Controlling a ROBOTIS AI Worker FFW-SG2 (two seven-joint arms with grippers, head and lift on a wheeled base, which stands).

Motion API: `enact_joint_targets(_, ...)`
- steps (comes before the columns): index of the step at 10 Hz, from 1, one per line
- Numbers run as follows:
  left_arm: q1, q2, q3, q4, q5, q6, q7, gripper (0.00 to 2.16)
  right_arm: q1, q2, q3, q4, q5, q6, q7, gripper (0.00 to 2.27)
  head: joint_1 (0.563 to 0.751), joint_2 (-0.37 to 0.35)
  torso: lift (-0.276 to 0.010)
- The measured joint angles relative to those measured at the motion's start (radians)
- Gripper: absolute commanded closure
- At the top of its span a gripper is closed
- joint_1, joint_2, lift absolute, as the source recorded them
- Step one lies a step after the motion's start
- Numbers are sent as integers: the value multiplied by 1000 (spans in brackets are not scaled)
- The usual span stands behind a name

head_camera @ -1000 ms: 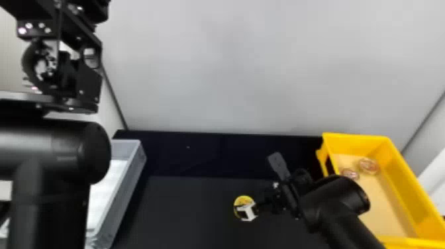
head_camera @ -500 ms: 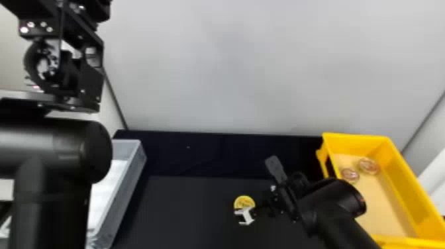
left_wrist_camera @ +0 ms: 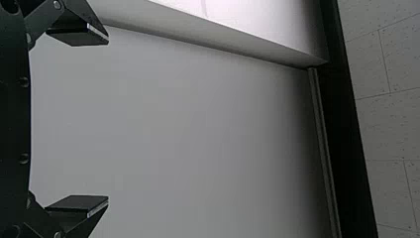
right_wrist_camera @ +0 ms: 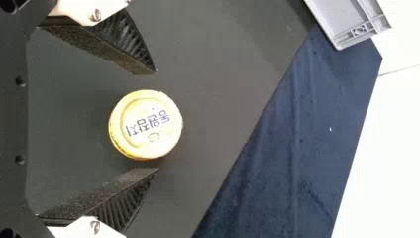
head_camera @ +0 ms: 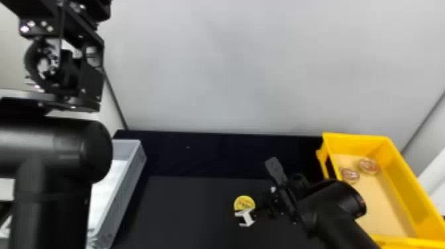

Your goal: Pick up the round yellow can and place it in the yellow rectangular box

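our right pincer [right_wrist_camera: 156, 121] has shifted slightly, baring more of the yellow can [right_wrist_camera: 138, 131]; it stands open astride the can, seemingly almost ready for us to close.

The left arm [head_camera: 59, 149] rises at the left of the head view, its hand [head_camera: 89, 10] held high, with flat black fingers [left_wrist_camera: 79, 37] spread wide apart. The right arm [head_camera: 334, 212] comes in from the bottom edge, its hand [head_camera: 245, 213] low and apparently tipped downward, the ribbed black fingers [right_wrist_camera: 111, 47] parted.
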Motion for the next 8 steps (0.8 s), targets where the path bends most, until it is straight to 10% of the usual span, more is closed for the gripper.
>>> enact_joint_targets(8, -8, -4, -5, 9, 2, -8, 0, 140, -14, 11, 6, 56, -12, -46, -18, 88, 663, 54, -5)
